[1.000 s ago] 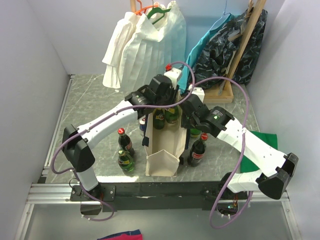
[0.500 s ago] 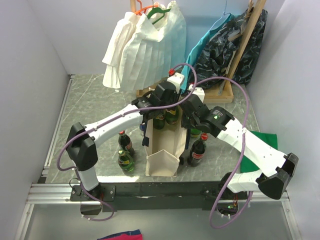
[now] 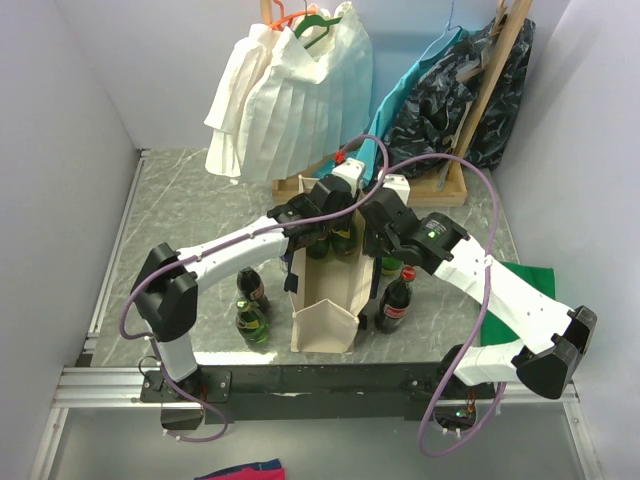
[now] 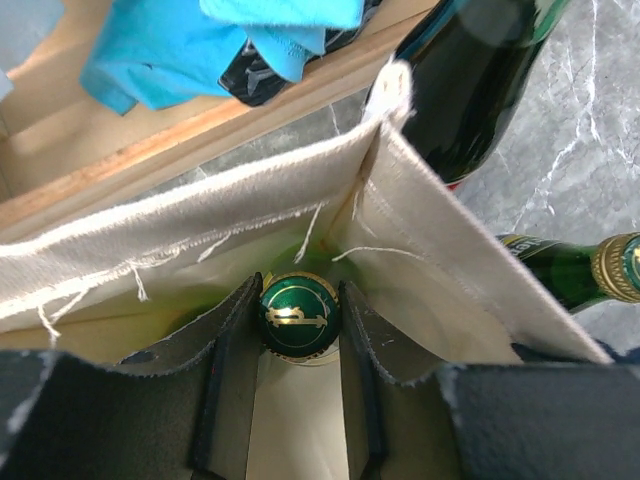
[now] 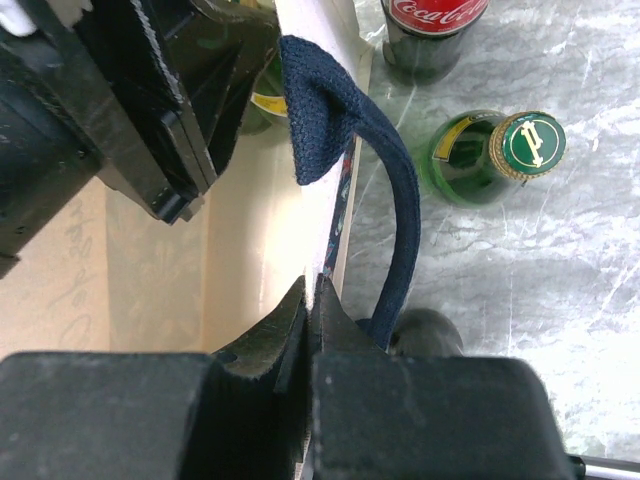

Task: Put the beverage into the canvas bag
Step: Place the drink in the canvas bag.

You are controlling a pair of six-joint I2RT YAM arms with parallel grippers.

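The canvas bag [image 3: 325,322] stands open in the middle of the table, its cream inside [image 4: 300,200] and a navy strap [image 5: 392,200] in view. My left gripper [image 3: 318,236] reaches down into its far end. That gripper [image 4: 298,318] is shut on the beverage, a green bottle with a green and gold cap [image 4: 298,314], which sits between cream walls below the bag's rim. My right gripper [image 3: 373,243] is at the bag's right wall. Its jaws [image 5: 316,292] are shut on the rim of that wall [image 5: 345,225].
Cola and green bottles stand left of the bag [image 3: 248,287] and right of it [image 3: 397,300], the right ones also as a cola bottle [image 5: 430,30] and a green bottle [image 5: 525,145]. A white pleated garment [image 3: 290,100], a wooden rack [image 3: 410,190] and a green cloth [image 3: 532,277] lie behind and to the right.
My left arm has come down and forward, taking the green bottle lower into the bag's far end. The right gripper has stayed on the rim.
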